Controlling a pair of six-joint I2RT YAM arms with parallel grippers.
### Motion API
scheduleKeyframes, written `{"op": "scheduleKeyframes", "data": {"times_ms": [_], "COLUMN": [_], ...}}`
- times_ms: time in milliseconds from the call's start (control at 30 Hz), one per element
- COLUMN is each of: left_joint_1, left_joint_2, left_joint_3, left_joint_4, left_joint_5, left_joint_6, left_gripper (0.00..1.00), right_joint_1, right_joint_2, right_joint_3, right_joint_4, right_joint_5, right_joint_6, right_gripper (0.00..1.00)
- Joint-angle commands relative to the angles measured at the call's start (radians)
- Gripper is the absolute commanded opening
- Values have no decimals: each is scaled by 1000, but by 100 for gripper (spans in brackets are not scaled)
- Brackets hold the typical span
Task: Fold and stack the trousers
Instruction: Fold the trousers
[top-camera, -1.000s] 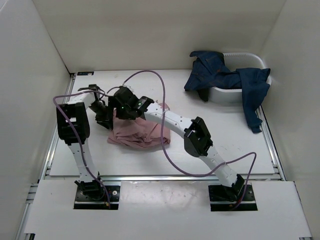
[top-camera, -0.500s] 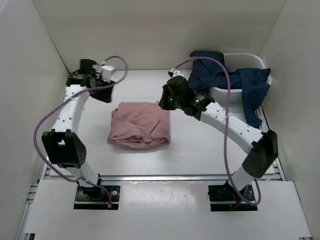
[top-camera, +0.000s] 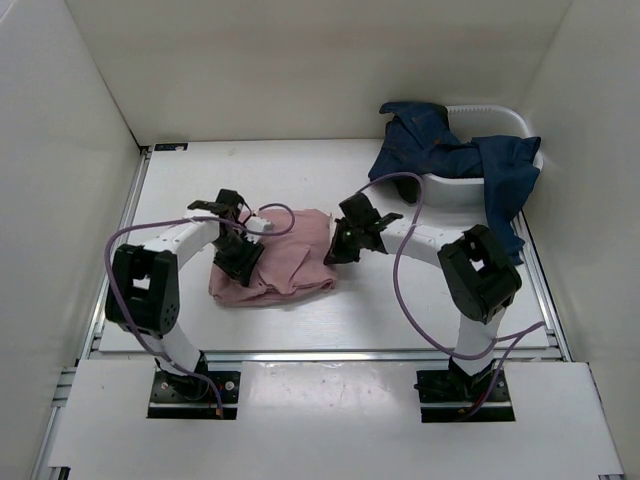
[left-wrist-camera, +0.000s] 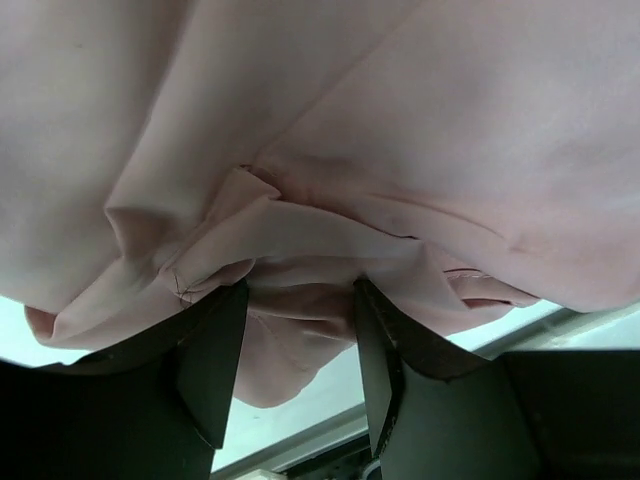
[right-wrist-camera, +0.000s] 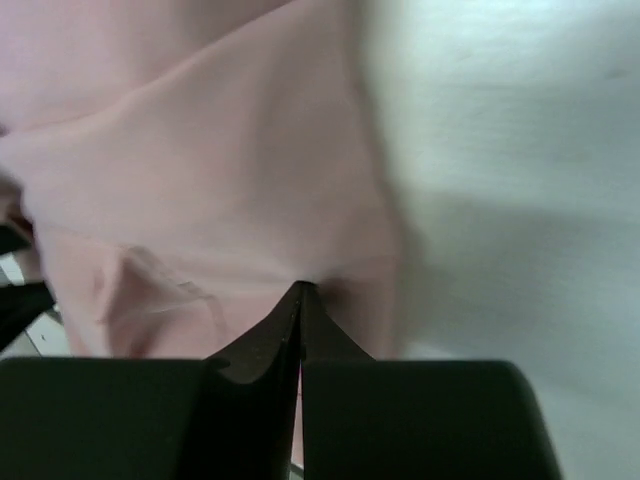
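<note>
The dusty-pink trousers (top-camera: 285, 262) lie folded in a wrinkly bundle at the middle of the table. My left gripper (top-camera: 240, 258) sits low over their left part. In the left wrist view its jaws (left-wrist-camera: 295, 300) stand apart, open, with a loose fold of the pink trousers (left-wrist-camera: 330, 150) bulging between the fingertips (left-wrist-camera: 215, 345). My right gripper (top-camera: 335, 245) is at the bundle's right edge. In the right wrist view its tips (right-wrist-camera: 300, 288) are shut together, against the pink cloth (right-wrist-camera: 200, 180).
A white tub (top-camera: 455, 190) stands at the back right, with dark blue jeans (top-camera: 440, 150) draped over it and hanging down its right side. White walls close in the left, back and right. A metal rail (top-camera: 330, 352) runs along the near edge.
Both arms have come down from the back of the table onto the trousers, left at the left side, right at the right edge. The right gripper has closed.
</note>
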Motion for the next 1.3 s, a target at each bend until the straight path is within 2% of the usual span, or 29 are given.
{"op": "scheduleKeyframes", "data": {"times_ms": [0,100,233,267,300,333,367,400,467,533,633,700,767,867,900,1000,1033,1100,1267], "left_joint_1": [0,0,0,0,0,0,0,15,56,104,148,190,230,271,271,294,294,306,326], "left_joint_2": [-119,-162,-228,-243,-257,-269,-278,-288,-288,-288,-279,-256,-239,-229,-229,-239,-239,-249,-272], "left_joint_3": [-72,-111,-96,-85,-71,-44,-27,-11,27,27,-2,-22,-31,-31,-31,-31,-31,-19,-6], "left_joint_4": [80,105,105,105,105,105,96,77,64,63,85,114,114,114,114,114,114,114,76], "left_joint_5": [-129,-139,-66,-52,-43,-43,-43,-43,-34,-34,-34,-34,-34,-15,-15,-15,-15,-15,-4], "left_joint_6": [50,59,59,59,68,68,68,68,56,56,56,45,34,25,25,25,25,25,25], "left_gripper": [59,65,67,69,70,72,73,73,73,73,73,73,73,73,73,73,73,73,73], "right_joint_1": [-33,-33,-33,-33,-33,-33,-33,-46,-71,-87,-87,-87,-87,-96,-96,-96,-96,-107,-191], "right_joint_2": [28,19,-37,-54,-90,-109,-129,-162,-196,-210,-122,-19,30,31,31,31,31,-8,-142], "right_joint_3": [-7,5,5,5,-12,-24,-56,-79,-178,-232,-201,-173,-173,-203,-203,-213,-222,-245,-375], "right_joint_4": [-15,-46,-45,-34,-22,-5,35,64,214,314,343,394,434,461,462,425,405,405,362], "right_joint_5": [16,65,42,19,10,1,1,-10,-68,-109,-221,-318,-378,-390,-401,-412,-412,-412,-389], "right_joint_6": [40,20,-39,-56,-85,-96,-96,-107,-86,-41,-41,-26,14,45,45,23,23,23,14], "right_gripper": [0,0,0,8,22,38,69,78,93,99,99,99,95,71,58,34,16,2,0]}}
